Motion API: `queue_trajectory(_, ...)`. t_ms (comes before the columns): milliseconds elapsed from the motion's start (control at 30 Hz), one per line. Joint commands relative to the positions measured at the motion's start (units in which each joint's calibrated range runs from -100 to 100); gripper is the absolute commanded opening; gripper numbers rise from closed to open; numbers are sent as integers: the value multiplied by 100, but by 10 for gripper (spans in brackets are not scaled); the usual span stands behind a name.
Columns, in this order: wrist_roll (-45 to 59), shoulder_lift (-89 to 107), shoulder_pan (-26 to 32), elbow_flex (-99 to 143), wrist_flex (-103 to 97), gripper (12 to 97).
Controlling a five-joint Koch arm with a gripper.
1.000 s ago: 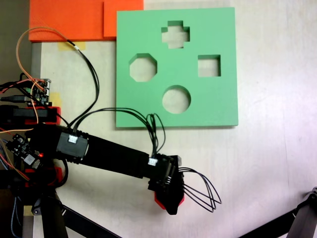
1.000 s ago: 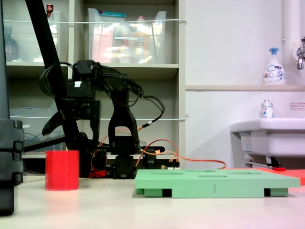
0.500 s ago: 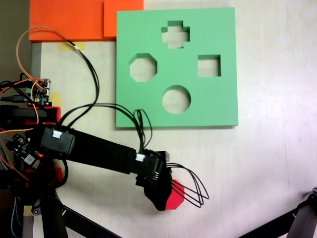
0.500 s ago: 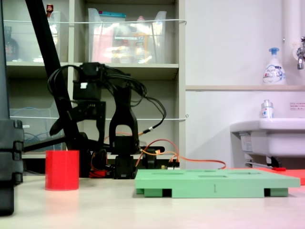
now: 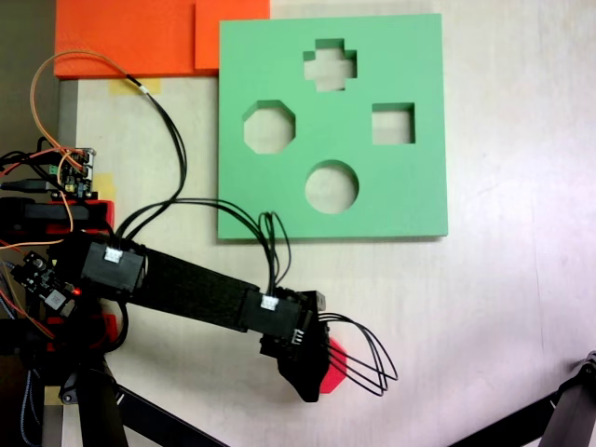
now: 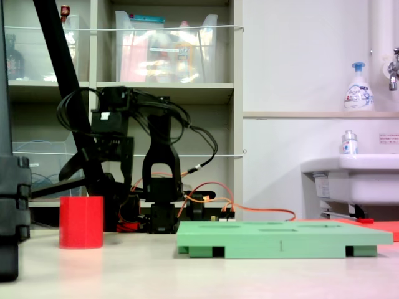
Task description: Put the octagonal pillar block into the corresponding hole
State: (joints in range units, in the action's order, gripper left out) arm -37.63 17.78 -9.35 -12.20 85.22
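The octagonal pillar block point(image 5: 338, 359) is bright red and stands on the table, half covered from above by my gripper point(image 5: 315, 374). From the side, the block point(image 6: 81, 222) stands upright to the left of the board, and the gripper point(image 6: 93, 180) hangs just above it. Its jaws spread wider than the block and hold nothing. The green foam board point(image 5: 410, 196) lies flat further up the table. The corresponding hole point(image 5: 269, 128), eight-sided, is at the board's left part and is empty. From the side, the board point(image 6: 280, 240) shows edge-on.
The board also has a cross cut-out point(image 5: 330, 65), a square cut-out point(image 5: 393, 124) and a round cut-out point(image 5: 331, 186). Orange foam sheets point(image 5: 140, 37) lie at the top left. Cables point(image 5: 168, 140) loop between the arm's base and the board. A black stand leg point(image 5: 559, 410) crosses the lower right corner.
The gripper head has shifted slightly over the block, first left and up, then back down and a little right. The red block has stayed in place.
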Motion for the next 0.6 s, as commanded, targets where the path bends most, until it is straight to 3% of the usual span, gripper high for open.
queue_trajectory(0, 88, -19, -5, -106, -255, 747)
queue_trajectory(567, 200, -605, -34, 123, -467, 747)
